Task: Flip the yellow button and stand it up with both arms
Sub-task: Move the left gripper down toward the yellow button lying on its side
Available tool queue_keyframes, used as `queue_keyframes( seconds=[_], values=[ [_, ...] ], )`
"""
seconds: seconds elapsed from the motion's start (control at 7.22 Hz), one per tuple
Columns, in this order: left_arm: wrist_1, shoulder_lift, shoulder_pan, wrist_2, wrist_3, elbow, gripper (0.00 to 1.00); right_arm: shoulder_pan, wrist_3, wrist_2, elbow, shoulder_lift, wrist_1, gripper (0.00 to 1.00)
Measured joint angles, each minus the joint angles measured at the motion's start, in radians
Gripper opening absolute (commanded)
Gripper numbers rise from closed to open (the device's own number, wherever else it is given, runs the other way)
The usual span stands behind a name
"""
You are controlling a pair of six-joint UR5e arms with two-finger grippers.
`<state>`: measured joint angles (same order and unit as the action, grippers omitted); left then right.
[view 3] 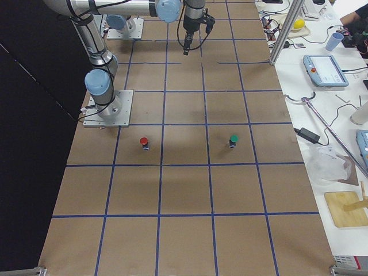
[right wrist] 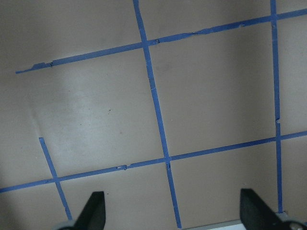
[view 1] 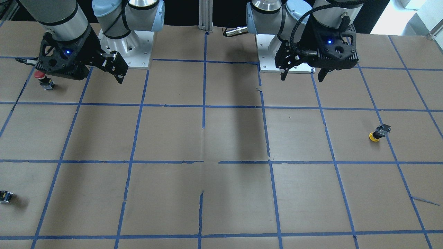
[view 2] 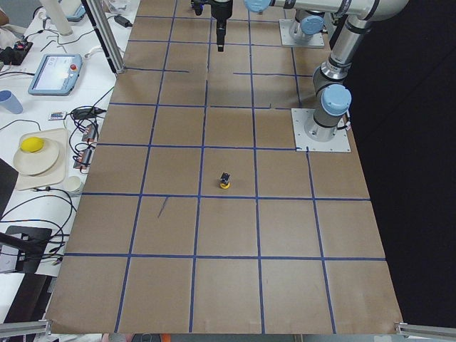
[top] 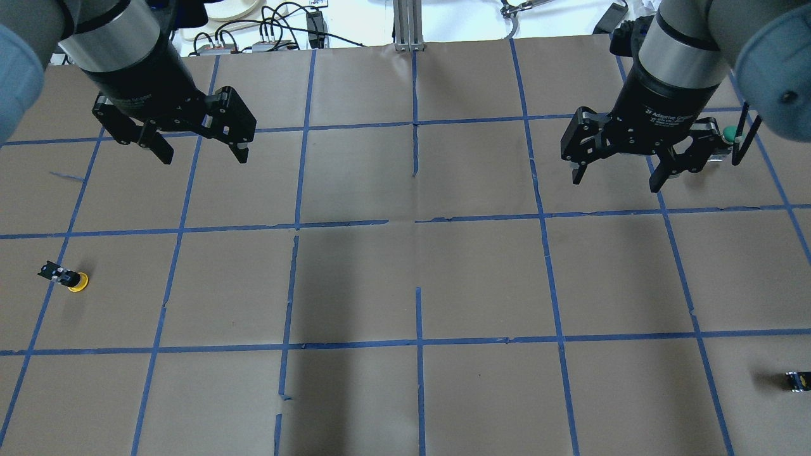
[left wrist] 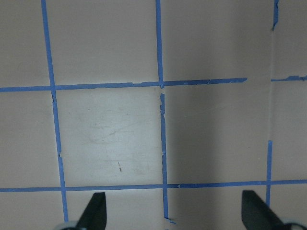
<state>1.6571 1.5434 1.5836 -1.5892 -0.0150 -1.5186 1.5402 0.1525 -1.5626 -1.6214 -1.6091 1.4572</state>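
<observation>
The yellow button point(view 1: 379, 133) stands upside down on its yellow cap, black-grey base up, on the robot's left side of the table. It also shows in the overhead view point(top: 66, 277) and in the exterior left view point(view 2: 224, 180). My left gripper point(top: 201, 154) is open and empty, raised well behind the button; it also shows in the front view point(view 1: 302, 76). My right gripper point(top: 616, 182) is open and empty, raised over the far right side of the table. Both wrist views show only taped paper between open fingertips point(left wrist: 93, 211) point(right wrist: 93, 211).
A red-capped button point(view 1: 41, 77) stands under the right gripper's side. A green-capped button point(top: 730, 134) stands beside the right gripper. A tiny dark part with a yellow spot point(top: 798, 380) lies near the right edge. Brown paper with a blue tape grid point(top: 418, 285) covers the table.
</observation>
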Motion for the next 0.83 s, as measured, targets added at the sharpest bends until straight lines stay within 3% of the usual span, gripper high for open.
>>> queue_keyframes(
  seconds=[0.42, 0.83],
  values=[
    [0.013, -0.012, -0.049, -0.006, -0.112, -0.030, 0.99, 0.000, 0.000, 0.006, 0.000, -0.001, -0.006, 1.00],
    [0.019, -0.005, -0.285, -0.015, -0.435, -0.100, 0.99, 0.000, -0.001, 0.008, 0.001, -0.001, -0.003, 1.00]
  ],
)
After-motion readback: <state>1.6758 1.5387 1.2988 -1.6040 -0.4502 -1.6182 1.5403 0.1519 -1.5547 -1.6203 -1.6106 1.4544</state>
